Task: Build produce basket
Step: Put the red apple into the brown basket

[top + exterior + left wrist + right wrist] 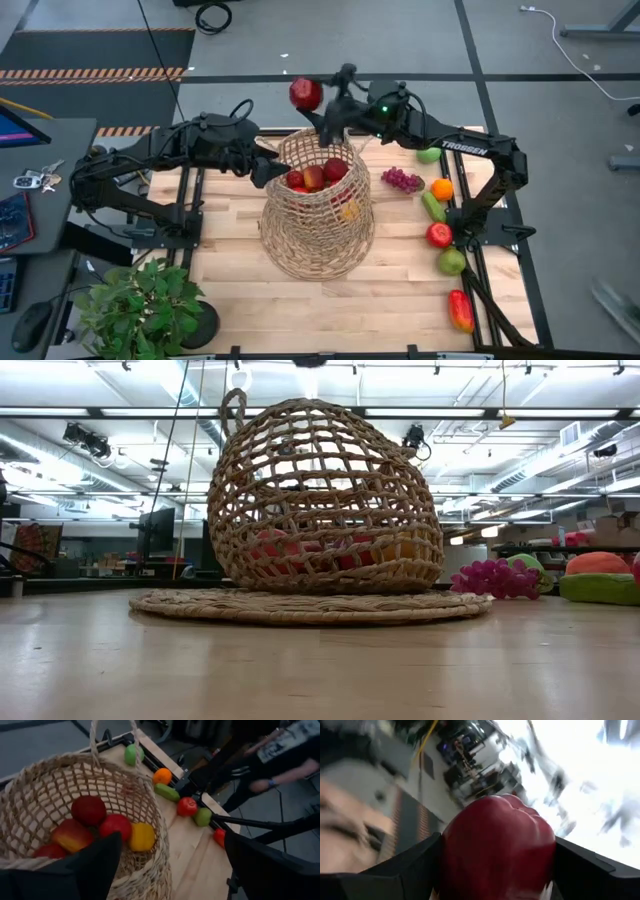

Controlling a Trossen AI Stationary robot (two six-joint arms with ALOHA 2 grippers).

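The tan wicker basket stands mid-table on a flat woven mat, its mouth tipped toward the table's far side. Red apples and a yellow fruit lie inside. My left gripper is open at the basket's left rim. One finger stands over the mouth and the other outside the wall. My right gripper is raised over the basket's far side, shut on a red pepper. My left gripper straddles the basket's rim; whether a finger touches the wicker, I cannot tell. My right gripper pinches the red pepper between its two fingers, one on each side. It comes from the table's right. The pepper is lifted clear, high above the table.
More produce lies along the table's right side: a green fruit, purple grapes, an orange, a long green vegetable, a red fruit, a green apple and a red-orange pepper. A potted plant stands at the near left corner.
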